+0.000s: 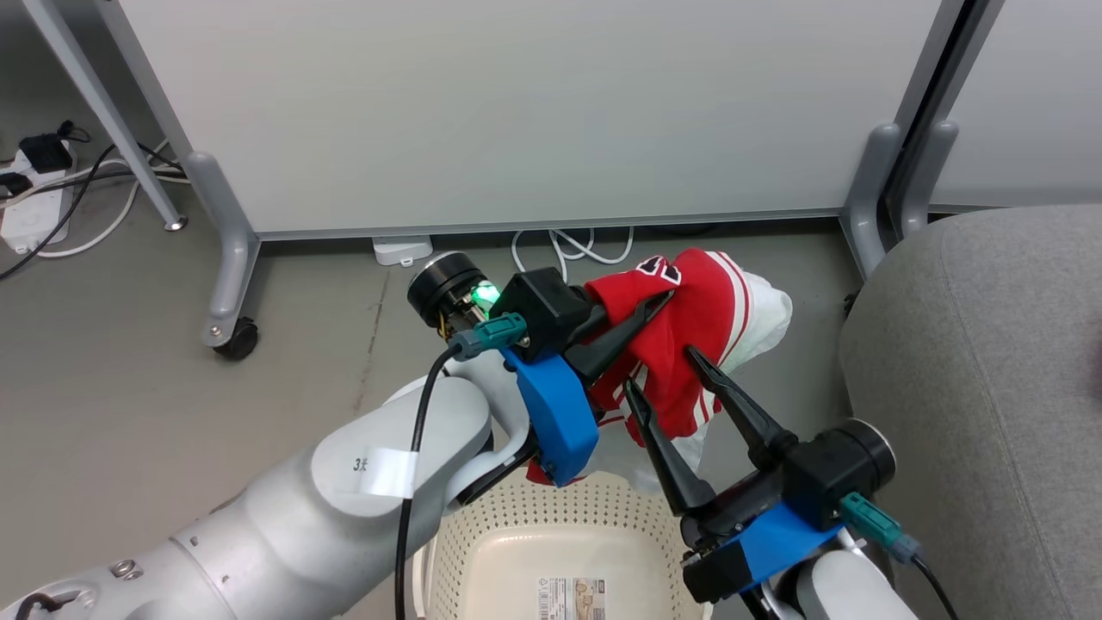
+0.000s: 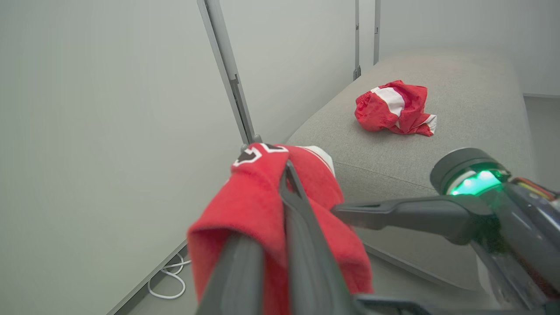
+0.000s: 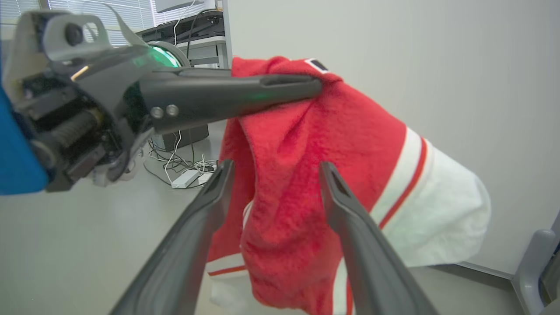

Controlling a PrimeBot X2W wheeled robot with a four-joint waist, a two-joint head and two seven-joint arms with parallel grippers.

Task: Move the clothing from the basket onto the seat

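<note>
My left gripper (image 1: 663,301) is clamped shut on the jersey (image 1: 706,301), w/ a bunch of red cloth pinched btwn the fingers near the black-and-white letter patch. In the left wrist view the fabric drapes over the left finger only and hangs down either side.

The jersey is up in the air, off the floor, beyond the far rim of the basket (image 1: 525,508) and left of the seat (image 1: 990,362), touching neither. Its white sleeve w/ red stripes bulges out toward the seat side. The striped lower edge hangs down toward the basket rim.

My right gripper (image 1: 659,368) is wide open, holding nothing, tips pointing about level at the hanging cloth from the side. In the right wrist view a red fold sits btwn its two fingers. Whether the pads actually touch the cloth I can't tell from that angle.

The basket sits right below me at the bottom edge of the head view. A small label (image 1: 572,598) shows on its bottom.

A second red garment (image 2: 393,109) w/ a white panel lies crumpled on top of the seat, well apart from the jersey, as seen in the left wrist view.

Behind it all stands a pale partition panel (image 1: 516,112) on grey feet. White cables (image 1: 568,245) loop on the floor at its base, and a power strip (image 1: 34,215) lies at far left.
</note>
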